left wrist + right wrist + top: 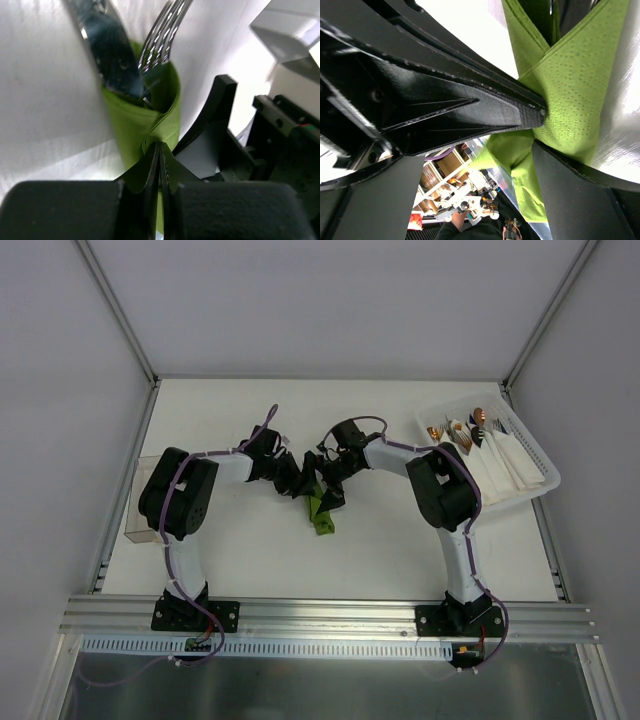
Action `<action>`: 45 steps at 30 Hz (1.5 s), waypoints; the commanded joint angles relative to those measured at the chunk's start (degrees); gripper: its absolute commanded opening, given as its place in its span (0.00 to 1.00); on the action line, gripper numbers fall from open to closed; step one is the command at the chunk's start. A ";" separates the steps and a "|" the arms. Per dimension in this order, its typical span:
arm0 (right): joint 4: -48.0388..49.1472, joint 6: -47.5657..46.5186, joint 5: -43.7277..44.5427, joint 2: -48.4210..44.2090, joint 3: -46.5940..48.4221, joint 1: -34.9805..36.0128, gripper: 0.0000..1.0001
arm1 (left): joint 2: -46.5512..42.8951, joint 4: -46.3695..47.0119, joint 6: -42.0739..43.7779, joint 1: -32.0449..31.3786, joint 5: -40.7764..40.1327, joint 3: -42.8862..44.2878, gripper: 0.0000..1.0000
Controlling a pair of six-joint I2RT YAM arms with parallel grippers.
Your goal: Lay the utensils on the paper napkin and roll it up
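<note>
Olive-green napkin (322, 516) rolled into a slim tube at mid table (400, 550), utensils (162, 35) inside, fork tines and a silvery blade poking from its open end.

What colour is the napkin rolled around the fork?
The napkin is olive green with fine embossed dots, clearest in the right wrist view.

Green napkin roll (322, 516) at table (390, 560) centre

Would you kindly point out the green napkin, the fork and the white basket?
green napkin (125, 125): left wrist view, rolled side below the cutlery.
fork (162, 35): left wrist view, its tines.
white basket (530, 440): top view, right rim.
</note>
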 commanded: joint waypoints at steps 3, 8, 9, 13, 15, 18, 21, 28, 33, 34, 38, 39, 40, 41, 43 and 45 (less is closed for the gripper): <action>-4.04 -2.93 7.83 0.68 -1.62 0.54 0.93 | -2.94 -5.19 3.85 0.75 -0.28 -1.78 0.00; -3.95 -4.94 6.25 -1.34 -0.84 0.46 0.87 | -0.75 -6.07 4.47 1.28 -0.63 -0.91 0.00; -3.95 -5.30 5.90 -2.65 -0.40 0.46 0.86 | -0.40 -6.07 4.65 1.37 -0.81 -0.82 0.00; -4.04 -6.97 3.36 -5.47 0.66 0.28 0.75 | 0.84 -6.51 5.09 1.37 -0.98 0.06 0.00; -4.12 -7.58 2.21 -6.35 0.84 0.02 0.70 | 1.36 -6.95 5.35 1.37 -1.07 0.50 0.00; -4.65 -9.94 -0.08 -7.93 1.01 -0.95 0.56 | 1.72 -7.30 5.53 1.54 -1.25 0.59 0.00; -8.77 -14.25 -0.44 -8.55 1.71 -2.26 0.44 | 1.81 -7.48 5.70 1.72 -1.25 0.68 0.00; -14.76 -26.56 3.08 -8.12 1.72 -2.80 0.19 | 1.81 -7.74 5.97 1.72 -1.34 1.21 0.00; -15.38 -31.13 3.52 -6.45 1.10 -1.13 0.16 | 1.89 -8.00 6.23 1.72 -1.42 1.56 0.00; -15.29 -31.31 2.74 -5.92 1.19 -0.78 0.15 | 1.89 -8.00 6.14 1.72 -1.34 1.56 0.00; -14.67 -31.75 2.90 -6.44 1.19 0.10 0.15 | 2.15 -8.18 6.14 1.72 -1.51 1.65 0.00; -14.67 -31.75 3.25 -6.62 1.27 0.28 0.15 | 2.16 -8.18 6.06 1.72 -1.51 1.65 0.00; -14.50 -31.49 4.04 -6.79 1.19 0.54 0.15 | 2.16 -8.18 5.97 1.72 -1.51 1.65 0.00; -14.58 -31.40 4.57 -6.45 0.93 0.81 0.15 | 2.24 -8.09 5.88 1.72 -1.51 1.82 0.00; -14.58 -31.75 5.54 -5.92 0.22 1.60 0.15 | 2.16 -8.09 5.88 1.72 -1.51 1.91 0.00; -14.67 -31.67 5.81 -4.43 -0.91 1.95 0.15 | 1.89 -8.09 5.88 1.72 -1.42 2.17 0.00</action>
